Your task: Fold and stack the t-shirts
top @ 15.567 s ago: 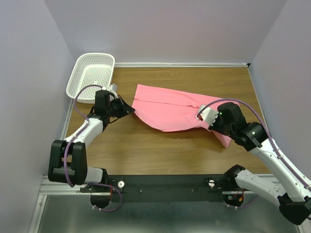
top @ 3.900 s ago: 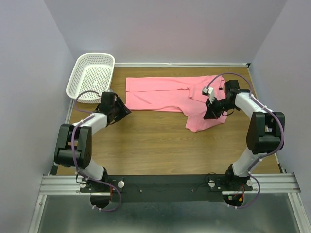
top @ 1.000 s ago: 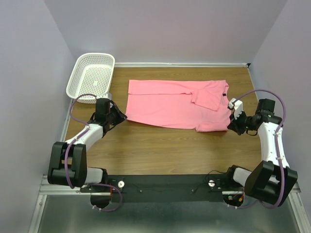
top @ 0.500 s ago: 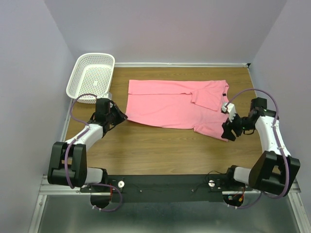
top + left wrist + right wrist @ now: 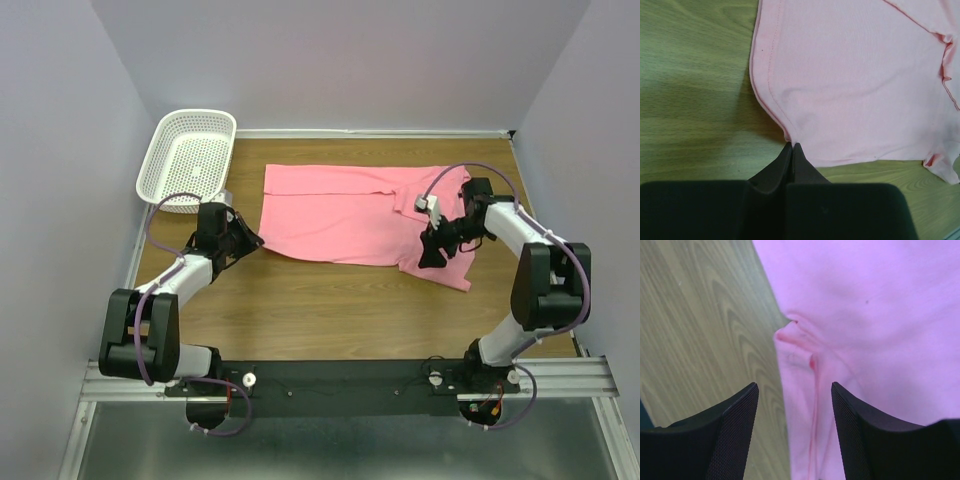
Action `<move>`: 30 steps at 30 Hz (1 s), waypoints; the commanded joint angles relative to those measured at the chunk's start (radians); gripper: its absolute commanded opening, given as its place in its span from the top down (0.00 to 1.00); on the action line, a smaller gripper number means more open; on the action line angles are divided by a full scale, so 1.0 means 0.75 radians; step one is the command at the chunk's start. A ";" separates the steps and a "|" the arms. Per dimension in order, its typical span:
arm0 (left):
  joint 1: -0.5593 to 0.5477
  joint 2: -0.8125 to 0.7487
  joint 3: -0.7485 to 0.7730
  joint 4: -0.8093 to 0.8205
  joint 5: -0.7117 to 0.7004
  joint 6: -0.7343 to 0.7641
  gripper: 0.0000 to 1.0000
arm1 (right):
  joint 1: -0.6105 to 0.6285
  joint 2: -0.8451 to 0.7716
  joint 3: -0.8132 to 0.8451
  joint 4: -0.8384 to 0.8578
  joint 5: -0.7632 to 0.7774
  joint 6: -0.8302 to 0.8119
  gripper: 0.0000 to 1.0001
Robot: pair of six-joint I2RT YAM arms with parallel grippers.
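**Pink cloth spread crosswise, one corner pinned, the other waiting**

Nearest to me is bare wood surface point(image 5: 330, 300), with nothing on it between the arm bases and the cloth. A little farther out, my left claw point(image 5: 791, 146) has its fingers pressed together on the near-left hem corner of the t-shirt point(image 5: 340, 210). The hem draws to a point right at the tips, so I read that as a pinch. My right claw point(image 5: 794, 387) stands apart just above the shirt's near-right end, with a small rumpled ridge of cloth lying between its fingers and nothing gripped.

The shirt lies flat with its long axis running left to right, and its body stretches away and to the left from the right claw. That loose right end is far closer to the right arm, so I judge the next grab belongs there. Farthest off, the white basket point(image 5: 196, 113) sits at the far-left corner, apart from the shirt.
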 commanded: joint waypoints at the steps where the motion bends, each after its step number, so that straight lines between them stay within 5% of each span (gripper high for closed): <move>1: 0.008 0.013 -0.009 0.031 0.035 0.021 0.99 | 0.041 0.104 0.081 0.079 -0.011 0.043 0.33; 15: 0.010 0.022 -0.007 0.040 0.049 0.019 0.99 | 0.127 0.231 0.112 0.143 0.096 0.092 0.45; 18: 0.008 0.022 -0.007 0.040 0.053 0.021 0.99 | 0.130 0.241 0.106 0.139 0.110 0.102 0.52; 24: 0.008 0.024 -0.007 0.042 0.057 0.021 0.99 | 0.140 0.166 0.051 0.136 0.096 0.084 0.83; 30: 0.008 0.024 -0.007 0.044 0.063 0.021 0.99 | 0.174 -0.010 -0.009 0.045 0.039 0.018 0.92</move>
